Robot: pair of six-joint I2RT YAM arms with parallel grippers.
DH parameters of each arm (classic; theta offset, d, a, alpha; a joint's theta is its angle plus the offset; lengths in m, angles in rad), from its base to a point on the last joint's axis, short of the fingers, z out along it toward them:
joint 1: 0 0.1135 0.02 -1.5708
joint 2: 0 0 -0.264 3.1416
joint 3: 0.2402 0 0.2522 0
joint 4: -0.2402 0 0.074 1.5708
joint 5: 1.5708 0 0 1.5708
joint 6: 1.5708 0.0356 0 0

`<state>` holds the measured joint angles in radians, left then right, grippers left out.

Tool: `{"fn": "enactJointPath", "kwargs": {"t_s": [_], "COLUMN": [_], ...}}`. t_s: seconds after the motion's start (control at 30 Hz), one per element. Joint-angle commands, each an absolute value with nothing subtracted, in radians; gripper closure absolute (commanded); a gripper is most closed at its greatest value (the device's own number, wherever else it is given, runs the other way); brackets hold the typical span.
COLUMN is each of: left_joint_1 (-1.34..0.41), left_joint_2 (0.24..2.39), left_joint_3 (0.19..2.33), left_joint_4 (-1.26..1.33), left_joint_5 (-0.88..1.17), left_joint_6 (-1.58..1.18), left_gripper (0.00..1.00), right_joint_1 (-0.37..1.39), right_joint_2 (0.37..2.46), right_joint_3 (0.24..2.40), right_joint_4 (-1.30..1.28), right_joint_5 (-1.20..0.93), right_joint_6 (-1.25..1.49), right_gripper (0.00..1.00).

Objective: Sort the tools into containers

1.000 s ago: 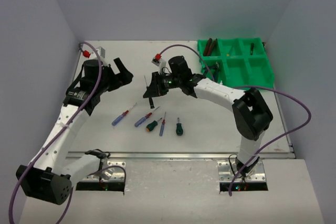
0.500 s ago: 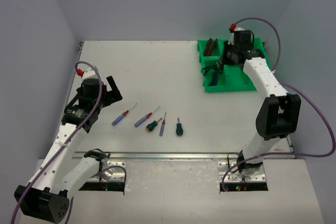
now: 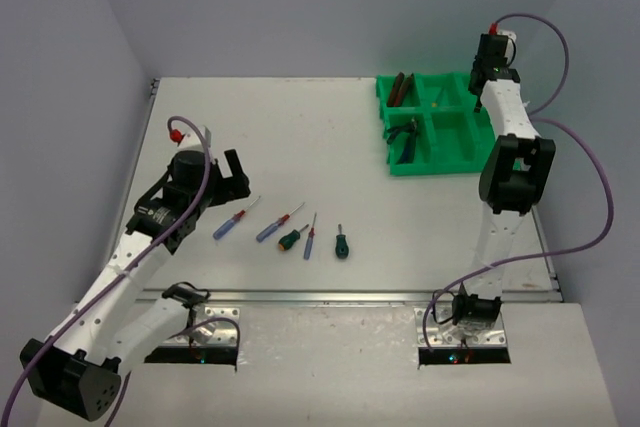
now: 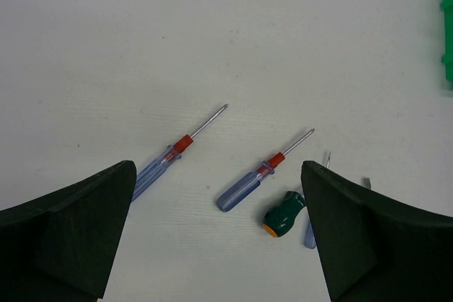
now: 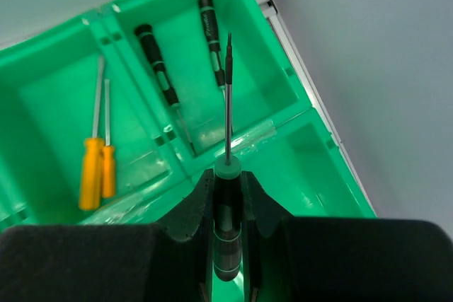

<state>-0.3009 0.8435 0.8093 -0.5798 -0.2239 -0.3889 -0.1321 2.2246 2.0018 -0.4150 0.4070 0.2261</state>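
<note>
Near edge first: L gripper (image 4: 217, 169) spread wide, holding nothing, over the loose screwdrivers (image 3: 272, 228) on the table (image 3: 330, 127). At the far-right corner we've got R gripper (image 5: 228, 183) pinching a black screwdriver (image 5: 228, 97) above the green tray (image 3: 450, 169), over its far-right compartment w/ two black drivers (image 5: 157, 58). Risk we see: the shaft's crossing the dividing wall, so a drop could land in the wrong compartment.

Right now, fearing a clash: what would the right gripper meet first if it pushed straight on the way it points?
Likely the green tray's corner compartment: the held screwdriver leads the right gripper, tip aimed at two black screwdrivers lying there. Depth unclear.
</note>
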Motion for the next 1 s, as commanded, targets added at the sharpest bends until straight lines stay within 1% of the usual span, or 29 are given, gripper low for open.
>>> {"fn": "enactJointPath", "kwargs": {"t_s": [0.0,0.1,0.23,0.3,0.43,0.53,0.67,0.77,0.8,0.83,0.87,0.9,0.93,0.97], "left_joint_1": [-0.31,-0.311,-0.311,-0.311,-0.311,-0.311,-0.311,-0.311,-0.311,-0.311,-0.311,-0.311,-0.311,-0.311], "left_joint_2": [0.854,0.882,0.91,0.911,0.924,0.942,0.944,0.939,0.936,0.934,0.931,0.931,0.931,0.931], "left_joint_3": [0.805,0.805,0.809,0.81,0.808,0.81,0.81,0.808,0.808,0.808,0.807,0.808,0.808,0.808], "left_joint_4": [-0.533,-0.532,-0.535,-0.535,-0.533,-0.532,-0.532,-0.531,-0.531,-0.531,-0.531,-0.531,-0.531,-0.53], "left_joint_5": [-0.207,-0.197,-0.195,-0.198,-0.191,-0.18,-0.181,-0.183,-0.183,-0.184,-0.183,-0.183,-0.183,-0.18], "left_joint_6": [-0.372,-0.37,-0.364,-0.364,-0.364,-0.361,-0.36,-0.359,-0.36,-0.359,-0.359,-0.359,-0.359,-0.359], "left_gripper": [0.0,0.0,0.0,0.0,0.0,0.0,0.0,0.0,0.0,0.0,0.0,0.0,0.0,0.0], "right_joint_1": [-0.145,-0.149,-0.15,-0.152,-0.156,-0.156,-0.158,-0.158,-0.158,-0.158,-0.158,-0.158,-0.157,-0.157], "right_joint_2": [2.285,2.315,2.381,2.401,2.401,2.413,2.484,2.497,2.5,2.503,2.496,2.49,2.478,2.467], "right_joint_3": [2.086,2.097,2.214,2.238,2.233,2.181,2.229,2.221,2.233,2.239,2.235,2.235,2.234,2.227], "right_joint_4": [-0.288,-0.249,-0.26,-0.252,-0.215,-0.086,-0.076,-0.066,-0.076,-0.087,-0.093,-0.096,-0.103,-0.11], "right_joint_5": [0.44,0.413,0.415,0.43,0.442,0.436,0.415,0.392,0.391,0.391,0.391,0.397,0.4,0.398], "right_joint_6": [0.203,0.228,0.232,0.232,0.236,0.202,0.184,0.181,0.18,0.179,0.179,0.179,0.184,0.189], "right_gripper": [1.0,1.0,1.0,1.0,1.0,1.0,0.99,0.88,0.8,0.66,0.38,0.28,0.15,0.11]}}
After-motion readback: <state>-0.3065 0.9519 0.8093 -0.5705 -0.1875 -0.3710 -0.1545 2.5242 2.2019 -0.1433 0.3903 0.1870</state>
